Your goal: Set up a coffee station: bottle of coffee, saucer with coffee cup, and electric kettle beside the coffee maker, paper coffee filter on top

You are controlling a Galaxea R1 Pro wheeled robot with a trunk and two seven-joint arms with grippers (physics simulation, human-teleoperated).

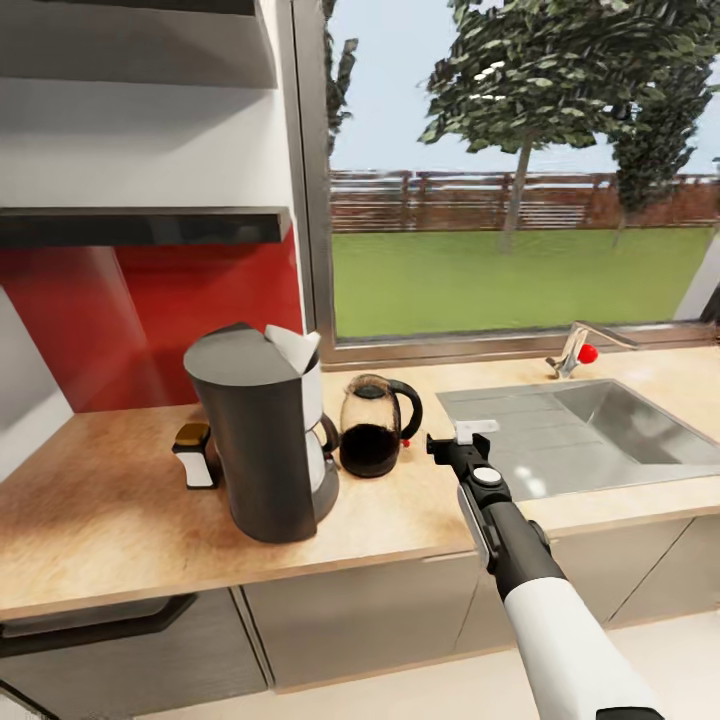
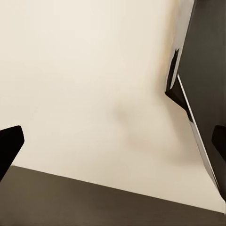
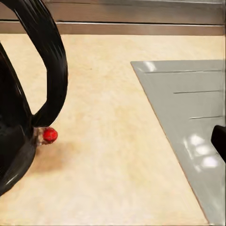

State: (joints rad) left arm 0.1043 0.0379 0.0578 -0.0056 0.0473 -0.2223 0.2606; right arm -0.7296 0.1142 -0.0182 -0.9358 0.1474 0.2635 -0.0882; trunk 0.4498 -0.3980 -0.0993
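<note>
Head view: the bench (image 1: 120,520) runs under a red backsplash (image 1: 150,310) and a window. The coffee maker (image 1: 262,440) stands mid-bench, a white filter (image 1: 295,348) on its top. The bottle (image 1: 195,452) stands just beside it toward the wall end; the kettle (image 1: 372,425) stands just beside it toward the sink (image 1: 590,430), handle facing the sink. The right pincer (image 1: 455,438) hangs near that handle, apart from it; I cannot tell how its fingers stand. The black shelf (image 1: 140,225) hangs above.

Left wrist view: pale surface, dark fingertips (image 2: 9,141) far apart at opposite edges.

Right wrist view: the kettle's loop handle (image 3: 44,61) and red button (image 3: 50,135) sit over bench wood beside the grey drainboard (image 3: 188,127).
</note>
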